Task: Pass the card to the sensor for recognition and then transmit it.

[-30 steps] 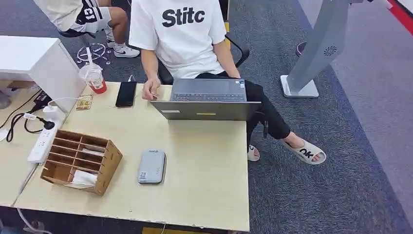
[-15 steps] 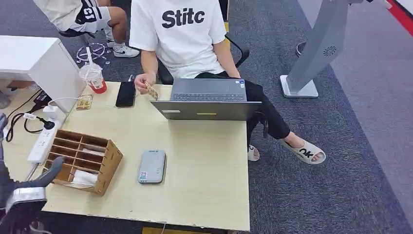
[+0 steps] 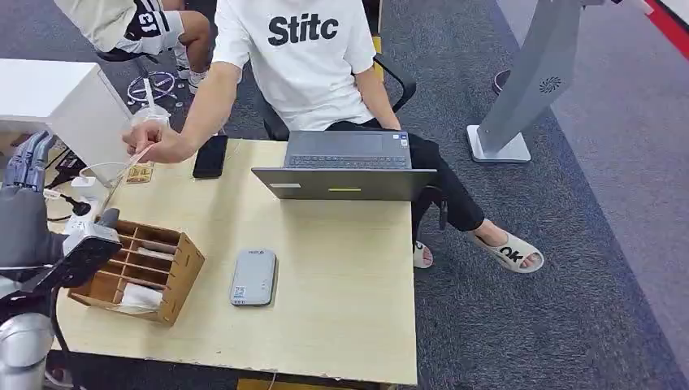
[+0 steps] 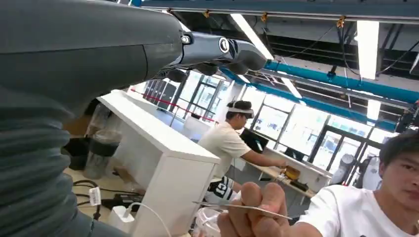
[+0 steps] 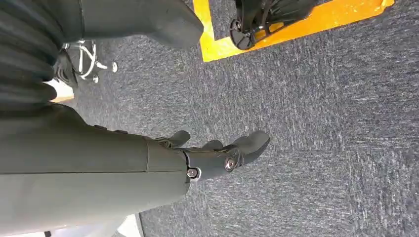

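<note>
Nearest to us, our left hand point(image 3: 28, 166) is raised over the left end of the pale wooden table point(image 3: 341, 309), fingers apart and holding nothing; in the left wrist view they reach forward, uncurled. Our right hand point(image 5: 217, 155) hangs by our side over dark carpet, fingers loosely extended and apart, also empty.

Just below the left hand sits the brown wooden compartment box point(image 3: 138, 268), and beside it, toward the table's middle, the flat grey rectangular card sensor point(image 3: 253, 277). Farther back stand an open grey laptop point(image 3: 345, 166), a black phone point(image 3: 210, 156) and a clear plastic cup with a red base, partly hidden by the person's arm.

Beyond those, a seated person in a white T-shirt stretches a hand point(image 3: 150, 140) toward us, pinching the thin pale card point(image 4: 242, 207) edge-on. The card is in the air, near our left hand but apart from it.

We judge this to be the opening step: receiving the card. Next we would need to bring the left hand's fingers around the card's free edge, pinch it firmly, then carry it down onto the sensor.
</note>
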`<state>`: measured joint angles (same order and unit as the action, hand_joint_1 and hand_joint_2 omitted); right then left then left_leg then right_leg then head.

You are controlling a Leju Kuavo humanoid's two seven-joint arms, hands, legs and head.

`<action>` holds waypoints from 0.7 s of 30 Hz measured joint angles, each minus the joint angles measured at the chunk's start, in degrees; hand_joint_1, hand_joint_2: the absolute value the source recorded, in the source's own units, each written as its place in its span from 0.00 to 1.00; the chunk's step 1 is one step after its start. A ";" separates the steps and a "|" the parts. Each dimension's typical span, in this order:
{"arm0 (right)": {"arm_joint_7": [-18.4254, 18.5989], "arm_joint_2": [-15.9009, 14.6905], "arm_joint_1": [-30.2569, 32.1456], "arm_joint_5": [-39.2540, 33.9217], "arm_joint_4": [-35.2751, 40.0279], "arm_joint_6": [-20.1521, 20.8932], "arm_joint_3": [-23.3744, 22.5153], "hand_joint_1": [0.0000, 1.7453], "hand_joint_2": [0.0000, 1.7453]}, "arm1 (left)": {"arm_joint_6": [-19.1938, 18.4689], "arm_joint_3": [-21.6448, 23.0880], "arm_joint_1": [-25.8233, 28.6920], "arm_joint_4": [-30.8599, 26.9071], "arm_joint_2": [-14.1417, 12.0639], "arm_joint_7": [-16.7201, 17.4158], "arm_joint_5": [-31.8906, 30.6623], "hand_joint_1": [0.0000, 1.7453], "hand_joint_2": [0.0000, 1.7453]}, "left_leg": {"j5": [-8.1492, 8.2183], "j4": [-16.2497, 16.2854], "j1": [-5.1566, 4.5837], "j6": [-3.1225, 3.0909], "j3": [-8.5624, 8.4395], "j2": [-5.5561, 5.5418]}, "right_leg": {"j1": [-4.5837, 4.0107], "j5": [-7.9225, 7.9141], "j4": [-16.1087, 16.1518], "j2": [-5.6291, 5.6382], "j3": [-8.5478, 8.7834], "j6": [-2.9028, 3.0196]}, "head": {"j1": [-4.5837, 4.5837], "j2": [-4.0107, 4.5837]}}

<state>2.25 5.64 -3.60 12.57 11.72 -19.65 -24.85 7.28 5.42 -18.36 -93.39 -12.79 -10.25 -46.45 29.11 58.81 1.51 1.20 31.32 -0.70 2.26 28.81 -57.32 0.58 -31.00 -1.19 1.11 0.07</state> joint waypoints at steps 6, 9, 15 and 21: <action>0.04 0.00 0.01 0.02 -0.11 0.00 0.00 0.00 1.00 | 0.04 1.24 -1.74 1.81 -0.07 0.00 -0.09 0.00 1.00 | 0.01 0.01 0.00 -0.01 0.04 0.00 | 0.00 0.00 0.01 0.05 -0.06 0.00 | 0.00 0.00; 0.04 0.00 0.01 0.04 -0.13 0.00 0.00 0.00 1.00 | 0.04 1.68 -2.01 2.42 -0.07 0.00 -0.13 0.00 1.00 | 0.01 0.00 0.00 -0.01 0.04 0.02 | 0.00 0.00 0.01 0.07 -0.08 0.00 | -0.02 0.00; 0.85 0.00 0.02 0.57 -0.17 -0.17 0.02 0.00 1.00 | -0.11 2.25 -2.40 3.19 -0.07 0.00 0.09 0.00 1.00 | 0.00 0.01 0.00 0.00 0.04 0.02 | 0.00 0.00 0.01 0.07 -0.09 0.00 | 0.00 0.00; 1.77 0.00 0.03 0.98 -0.24 -0.15 0.07 0.00 1.00 | -0.77 3.19 -3.02 3.76 0.02 0.00 1.72 1.00 1.00 | 0.00 0.01 0.00 0.00 0.05 0.02 | 0.00 0.00 0.01 0.07 -0.10 -0.01 | -0.02 0.00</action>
<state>4.02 5.64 -3.57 13.55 11.47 -19.80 -24.79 6.51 8.61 -21.37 -89.64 -12.77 -10.25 -44.73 29.12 58.82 1.51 1.20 31.37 -0.67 2.27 28.81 -57.31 0.65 -31.10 -1.19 1.09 0.07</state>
